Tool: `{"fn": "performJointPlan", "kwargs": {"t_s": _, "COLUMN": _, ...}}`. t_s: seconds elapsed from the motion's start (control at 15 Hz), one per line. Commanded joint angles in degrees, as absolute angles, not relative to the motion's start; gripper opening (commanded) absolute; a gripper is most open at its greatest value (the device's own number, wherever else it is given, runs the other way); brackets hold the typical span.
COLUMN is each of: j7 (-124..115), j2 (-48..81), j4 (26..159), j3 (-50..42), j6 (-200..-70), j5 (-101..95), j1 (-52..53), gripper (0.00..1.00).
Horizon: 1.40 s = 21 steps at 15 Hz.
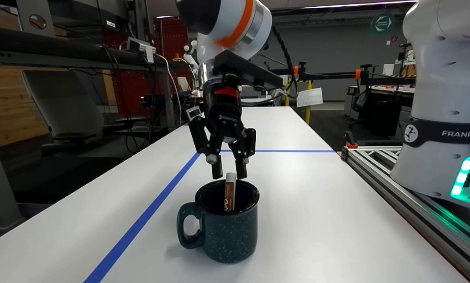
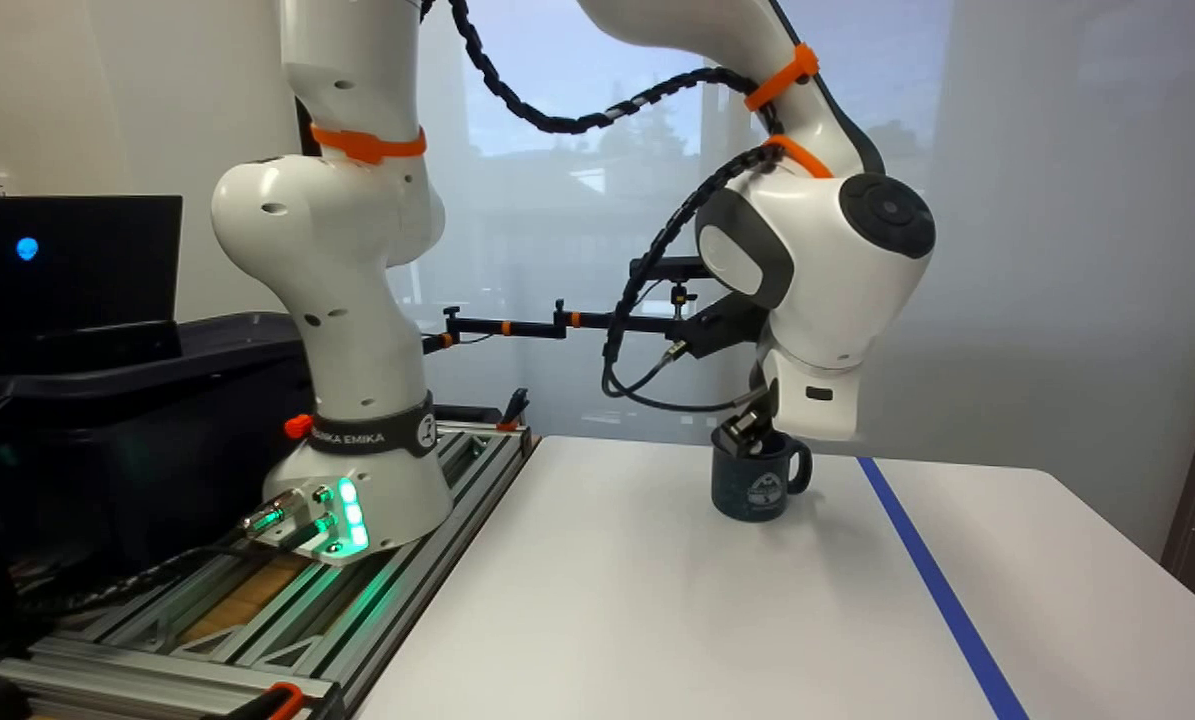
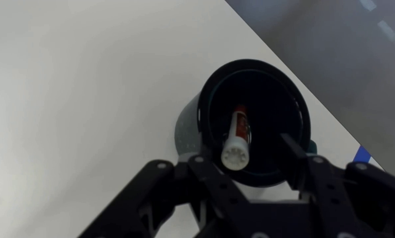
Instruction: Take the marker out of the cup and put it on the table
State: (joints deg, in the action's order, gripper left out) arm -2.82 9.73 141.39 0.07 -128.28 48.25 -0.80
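Observation:
The marker [image 1: 229, 192] leans in the cup with its white end up and a reddish-brown label below. In the wrist view, the marker [image 3: 238, 130] points its white end toward the camera; its lower end is dark inside the cup. The cup [image 1: 230, 236], a dark speckled mug, stands upright on the white table [image 1: 317, 220]; it also shows in an exterior view [image 2: 747, 490], where the marker is hidden. My gripper [image 1: 229, 171] is open and empty above the cup's rim. In the wrist view, its fingers [image 3: 245, 141] are apart on either side of the marker's top.
Blue tape [image 1: 140, 222] runs along the table beside the cup's handle, with a crossing line [image 1: 282, 151] farther back. The robot base [image 2: 367, 500] stands on a grey railed bench [image 2: 457, 530]. A table edge [image 3: 293, 77] lies close to the cup in the wrist view.

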Motion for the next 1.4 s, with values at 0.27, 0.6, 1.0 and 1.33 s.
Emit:
{"fn": "performJointPlan", "kwargs": {"t_s": 0.27, "j7": -2.57, "j2": 10.61, "j4": 140.52, "j3": -0.18, "j6": -128.15, "j5": 48.18, "j1": -0.93, "gripper": 0.02}}
{"fn": "performJointPlan", "kwargs": {"t_s": 0.6, "j7": -2.64, "j2": 9.71, "j4": 140.88, "j3": -0.01, "j6": -128.09, "j5": 48.07, "j1": -0.77, "gripper": 0.06}}
{"fn": "performJointPlan", "kwargs": {"t_s": 1.0, "j7": 0.51, "j2": 3.53, "j4": 144.89, "j3": 0.10, "j6": -127.48, "j5": 50.46, "j1": -1.21, "gripper": 0.06}}
{"fn": "performJointPlan", "kwargs": {"t_s": 1.33, "j7": 2.53, "j2": -5.63, "j4": 150.87, "j3": -1.18, "j6": -128.81, "j5": 52.55, "j1": -1.67, "gripper": 0.06}}
